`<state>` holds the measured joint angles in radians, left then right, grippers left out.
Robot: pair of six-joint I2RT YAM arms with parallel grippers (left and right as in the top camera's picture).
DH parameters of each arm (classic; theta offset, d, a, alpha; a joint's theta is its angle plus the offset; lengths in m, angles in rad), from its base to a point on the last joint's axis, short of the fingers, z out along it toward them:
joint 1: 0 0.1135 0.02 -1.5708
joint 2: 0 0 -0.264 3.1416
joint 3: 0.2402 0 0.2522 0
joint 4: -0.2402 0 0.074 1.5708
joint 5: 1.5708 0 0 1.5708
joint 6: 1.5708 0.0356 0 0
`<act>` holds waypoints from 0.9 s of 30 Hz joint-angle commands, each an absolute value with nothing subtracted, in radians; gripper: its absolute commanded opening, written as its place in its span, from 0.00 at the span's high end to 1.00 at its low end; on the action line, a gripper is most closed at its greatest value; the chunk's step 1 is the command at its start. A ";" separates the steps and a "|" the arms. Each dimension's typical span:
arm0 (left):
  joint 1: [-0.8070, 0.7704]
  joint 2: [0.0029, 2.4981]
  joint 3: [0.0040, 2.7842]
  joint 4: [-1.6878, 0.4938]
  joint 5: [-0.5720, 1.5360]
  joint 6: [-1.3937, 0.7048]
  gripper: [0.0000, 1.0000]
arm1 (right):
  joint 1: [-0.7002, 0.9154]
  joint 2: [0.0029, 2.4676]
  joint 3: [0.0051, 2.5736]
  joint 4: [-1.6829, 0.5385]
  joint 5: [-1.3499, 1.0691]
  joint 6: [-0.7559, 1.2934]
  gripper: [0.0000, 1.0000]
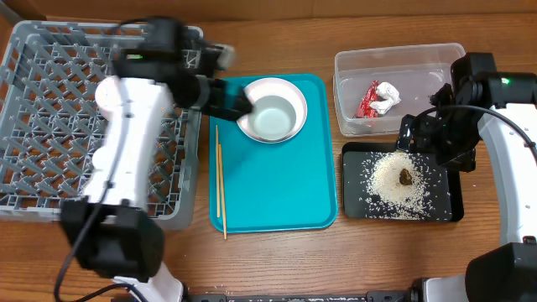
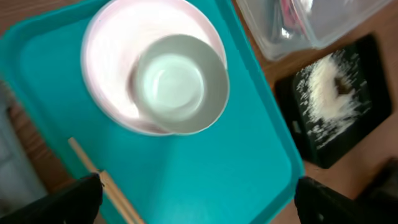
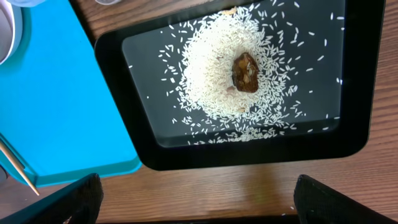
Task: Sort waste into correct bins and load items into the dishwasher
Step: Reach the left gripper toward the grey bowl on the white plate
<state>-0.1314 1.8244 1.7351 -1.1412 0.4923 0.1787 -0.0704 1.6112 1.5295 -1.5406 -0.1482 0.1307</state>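
At nine o'clock on the wooden counter (image 1: 268, 260) sits the grey dish rack (image 1: 50, 126), with pale dishes partly showing in it. The left arm reaches across it toward three o'clock. Its left hand (image 2: 199, 202) hangs released, fingers spread wide and grasping nothing, near the white bowl (image 2: 180, 84) but apart from it, probably lining up on the rim. That bowl rests on a wider white dish (image 2: 109, 56) at twelve o'clock on the teal tray (image 1: 277, 193). The chopsticks (image 1: 220, 176) lie along the tray's nine o'clock edge.

At two o'clock the clear tub (image 1: 352, 63) holds the red wrapper (image 1: 368, 101) and paper wad (image 1: 388, 94). At four o'clock the black tray (image 1: 346, 180) carries the rice (image 1: 390, 189) and brown lump (image 1: 405, 177), so the waste looks sorted. The right hand (image 3: 196, 199) hovers released above that tray. The counter is plain wood grain, and no room shows beyond it.
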 commanded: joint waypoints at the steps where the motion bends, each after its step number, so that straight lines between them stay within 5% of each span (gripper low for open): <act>1: -0.285 1.860 1.736 -1.103 0.242 0.126 0.00 | -0.068 1.592 1.533 -1.535 -0.135 0.136 0.00; 9: -0.481 1.978 1.736 -1.003 0.025 0.110 0.01 | -0.068 1.592 1.533 -1.536 -0.136 0.136 0.00; 12: -0.505 2.037 1.736 -0.982 0.018 0.107 0.08 | -0.068 1.592 1.533 -1.536 -0.140 0.135 0.00; 20: -0.521 2.171 1.736 -0.982 0.019 0.104 0.45 | -0.068 1.592 1.533 -1.540 -0.154 0.135 0.00; 27: -0.522 2.181 1.737 -1.005 0.019 0.104 0.88 | -0.068 1.592 1.533 -1.539 -0.154 0.135 0.00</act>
